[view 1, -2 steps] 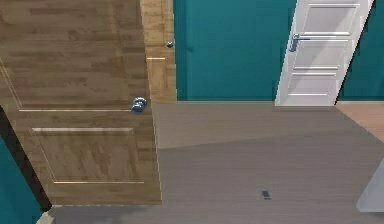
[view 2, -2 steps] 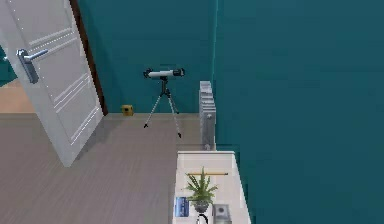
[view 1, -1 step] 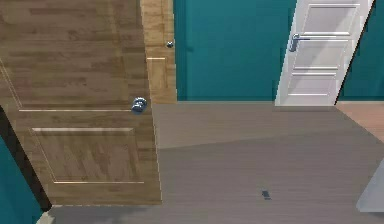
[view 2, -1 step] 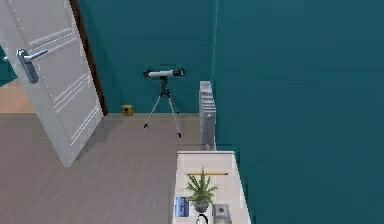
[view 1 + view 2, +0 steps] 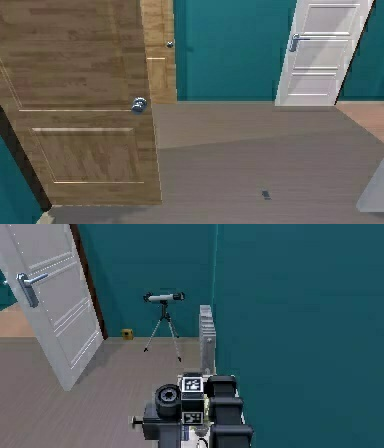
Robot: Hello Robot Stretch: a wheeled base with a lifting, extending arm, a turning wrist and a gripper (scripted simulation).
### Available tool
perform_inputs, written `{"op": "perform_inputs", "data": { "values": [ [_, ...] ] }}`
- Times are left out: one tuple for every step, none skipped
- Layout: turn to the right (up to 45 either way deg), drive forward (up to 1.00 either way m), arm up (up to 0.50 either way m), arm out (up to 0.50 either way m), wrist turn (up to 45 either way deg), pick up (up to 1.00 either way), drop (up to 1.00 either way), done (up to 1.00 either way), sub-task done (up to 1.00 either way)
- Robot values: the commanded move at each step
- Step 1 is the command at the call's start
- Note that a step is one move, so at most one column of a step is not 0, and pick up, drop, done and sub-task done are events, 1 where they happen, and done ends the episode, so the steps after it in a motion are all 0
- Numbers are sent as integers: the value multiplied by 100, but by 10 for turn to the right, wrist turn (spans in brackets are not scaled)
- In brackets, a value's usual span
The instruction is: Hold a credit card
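A small dark flat thing point(image 5: 266, 194) lies on the grey-brown floor in the forward view's lower right; its shape is too small to name. In the arm side view the arm's end sits at the bottom edge, with two white marked squares point(image 5: 192, 384) and the gripper's dark body point(image 5: 160, 414) to their left. I cannot make out the gripper's far end, so I cannot tell whether it holds anything.
An open wooden door point(image 5: 85, 100) with a round knob point(image 5: 139, 104) stands at the forward view's left. A white door point(image 5: 320, 50) is set in the teal wall beyond. The arm side view has a white door point(image 5: 45, 304), a telescope on a tripod point(image 5: 165, 319), a small yellow thing point(image 5: 127, 334) and a white panel point(image 5: 206, 339).
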Motion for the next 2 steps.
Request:
{"op": "perform_inputs", "data": {
  "values": [
    [0,0,0,0,450,0,0,0,0],
    [0,0,0,0,450,0,0,0,0]
  ]
}}
